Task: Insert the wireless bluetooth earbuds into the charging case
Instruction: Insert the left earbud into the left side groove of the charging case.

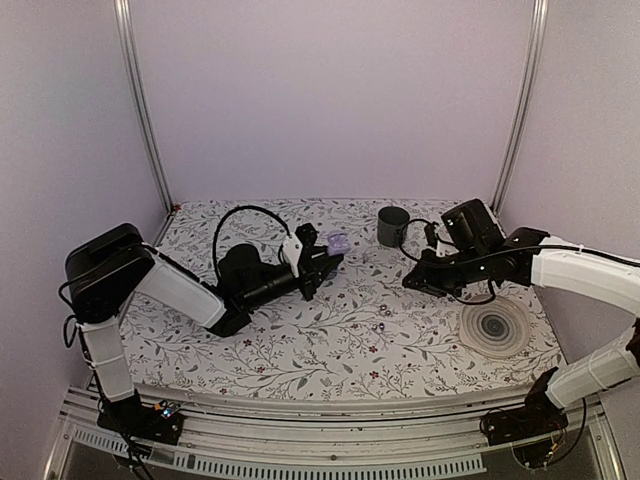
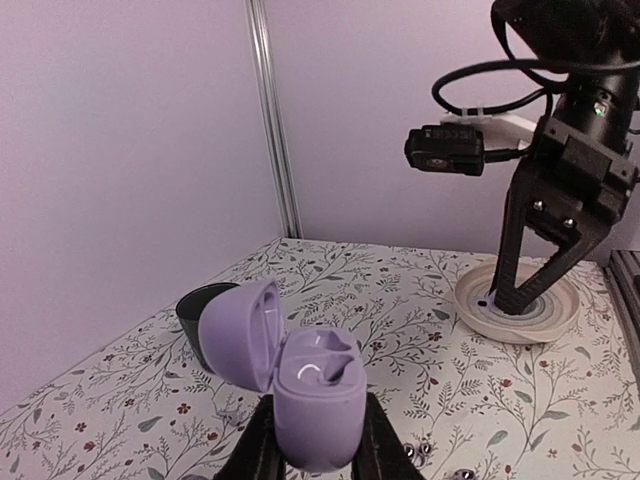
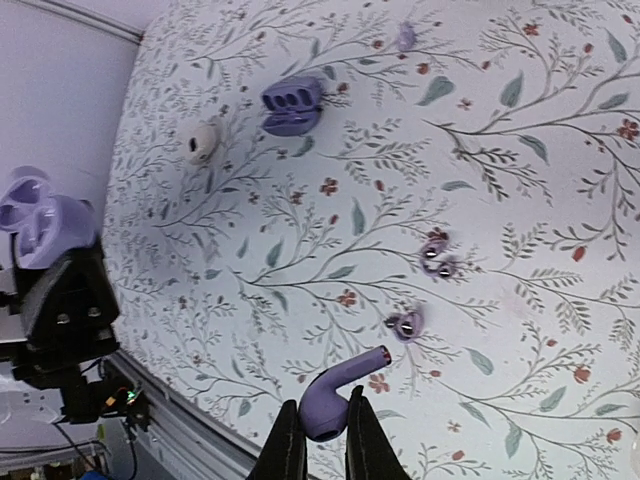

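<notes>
Left end effector (image 2: 320, 445) clamped on open charging case (image 2: 305, 385), lid tipped back, right end effector (image 3: 325, 442) pinching lilac earbud (image 3: 335, 400)

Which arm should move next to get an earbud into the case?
Right: the right gripper pinches a lilac stemmed earbud; the left gripper holds the glossy lilac clamshell case, lid open.

Left to right: charging case (image 1: 337, 242), mug (image 1: 392, 226), disc (image 1: 494, 328).
</notes>
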Action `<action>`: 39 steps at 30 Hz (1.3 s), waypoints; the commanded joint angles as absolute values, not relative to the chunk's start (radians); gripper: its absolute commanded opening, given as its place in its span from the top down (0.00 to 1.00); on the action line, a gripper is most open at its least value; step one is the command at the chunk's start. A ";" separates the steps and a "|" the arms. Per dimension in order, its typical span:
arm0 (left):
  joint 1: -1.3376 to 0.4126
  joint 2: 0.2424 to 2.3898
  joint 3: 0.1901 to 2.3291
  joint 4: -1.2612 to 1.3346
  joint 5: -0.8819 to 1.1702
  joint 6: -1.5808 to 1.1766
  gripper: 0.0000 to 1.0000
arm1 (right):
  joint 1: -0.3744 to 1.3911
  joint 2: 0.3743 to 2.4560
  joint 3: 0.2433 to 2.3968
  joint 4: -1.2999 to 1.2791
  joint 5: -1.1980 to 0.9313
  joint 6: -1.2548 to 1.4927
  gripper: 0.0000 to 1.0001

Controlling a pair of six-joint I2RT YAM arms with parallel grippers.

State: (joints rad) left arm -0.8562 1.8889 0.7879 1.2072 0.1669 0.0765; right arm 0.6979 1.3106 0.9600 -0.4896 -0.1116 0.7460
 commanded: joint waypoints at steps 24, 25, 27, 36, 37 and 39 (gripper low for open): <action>-0.888 2.182 1.025 1.501 0.289 0.178 1.00 | 0.564 1.318 0.763 0.453 -0.916 1.323 0.90; -0.888 2.183 1.024 1.507 0.296 0.181 1.00 | 0.563 1.327 0.758 0.473 -0.923 1.345 0.90; -0.889 2.181 1.022 1.512 0.302 0.189 1.00 | 0.563 1.339 0.753 0.506 -0.930 1.373 0.90; -0.899 2.180 1.024 1.517 0.335 0.242 1.00 | 0.564 1.379 0.758 0.568 -0.941 1.431 0.89; -0.901 2.182 1.026 1.517 0.338 0.244 1.00 | 0.563 1.382 0.761 0.570 -0.941 1.434 0.89; -0.903 2.184 1.031 1.517 0.337 0.248 1.00 | 0.563 1.387 0.759 0.576 -0.941 1.436 0.89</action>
State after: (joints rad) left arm -0.8845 2.1605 1.0119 1.4815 0.3161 0.2192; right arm 0.5682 1.3701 0.7631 0.5167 -0.9272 1.4109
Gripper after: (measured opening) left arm 0.197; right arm 0.116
